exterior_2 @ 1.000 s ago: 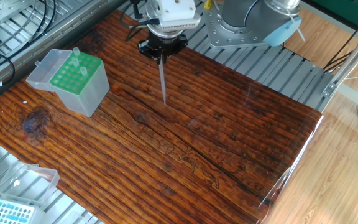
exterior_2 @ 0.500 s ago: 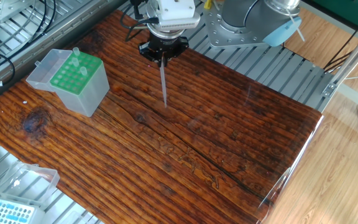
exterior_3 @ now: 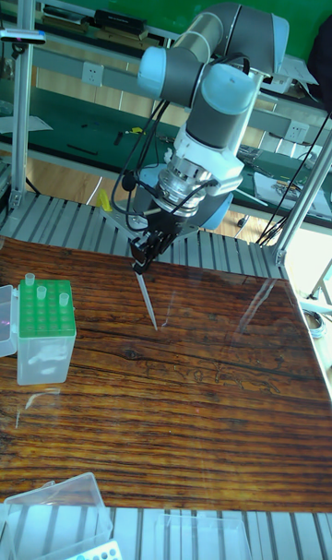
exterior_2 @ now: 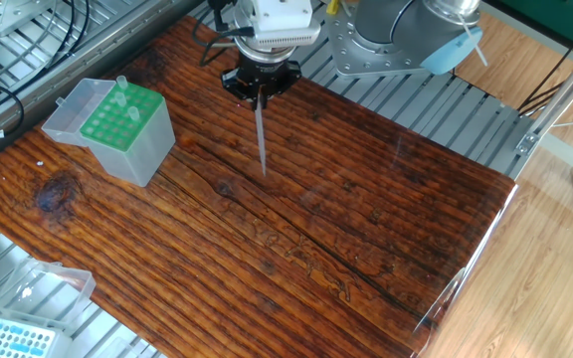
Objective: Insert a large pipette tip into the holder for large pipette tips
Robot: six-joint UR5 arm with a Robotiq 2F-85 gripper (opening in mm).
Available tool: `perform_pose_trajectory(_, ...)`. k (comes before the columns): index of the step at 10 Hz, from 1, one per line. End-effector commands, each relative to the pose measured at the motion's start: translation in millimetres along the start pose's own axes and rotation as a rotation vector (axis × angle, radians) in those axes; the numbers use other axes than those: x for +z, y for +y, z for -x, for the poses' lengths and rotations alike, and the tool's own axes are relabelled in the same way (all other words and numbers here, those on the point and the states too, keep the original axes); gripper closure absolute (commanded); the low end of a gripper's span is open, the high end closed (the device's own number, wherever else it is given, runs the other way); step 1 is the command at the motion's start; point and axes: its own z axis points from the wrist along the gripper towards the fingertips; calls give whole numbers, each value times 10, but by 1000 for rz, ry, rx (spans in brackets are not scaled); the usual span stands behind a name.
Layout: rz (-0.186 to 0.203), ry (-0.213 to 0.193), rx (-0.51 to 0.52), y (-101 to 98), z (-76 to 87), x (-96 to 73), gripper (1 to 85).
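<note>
The large pipette tip (exterior_2: pixel 262 134) (exterior_3: pixel 147 300) hangs upright, point down, over the back middle of the wooden table. My gripper (exterior_2: pixel 260 89) (exterior_3: pixel 141 263) is shut on its wide upper end. The fine point sits just above the wood; whether it touches cannot be told. The holder for large pipette tips (exterior_2: pixel 117 124) (exterior_3: pixel 44 313), a translucent box with a green hole plate, stands well to the left of the gripper with its clear lid (exterior_2: pixel 73 109) folded open. A few tips stand in its holes.
A flatter box with a light blue grid (exterior_2: pixel 8 338) and its clear lid (exterior_2: pixel 53 283) sits at the near left corner, off the wood. Cables (exterior_2: pixel 8 99) lie at the far left. The wooden table (exterior_2: pixel 366 219) ends in metal slats (exterior_2: pixel 446 109) at the back.
The gripper and the held tip have shifted only a few pixels downward in the picture. The holder has not moved.
</note>
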Motion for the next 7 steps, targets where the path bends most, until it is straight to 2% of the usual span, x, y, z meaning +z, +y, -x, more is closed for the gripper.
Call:
perform_pose_trajectory(1, 2, -34, 5, 0, 85, -11, 847)
perform_pose_trajectory(7, -38, -42, 13, -105, 106, -14, 847)
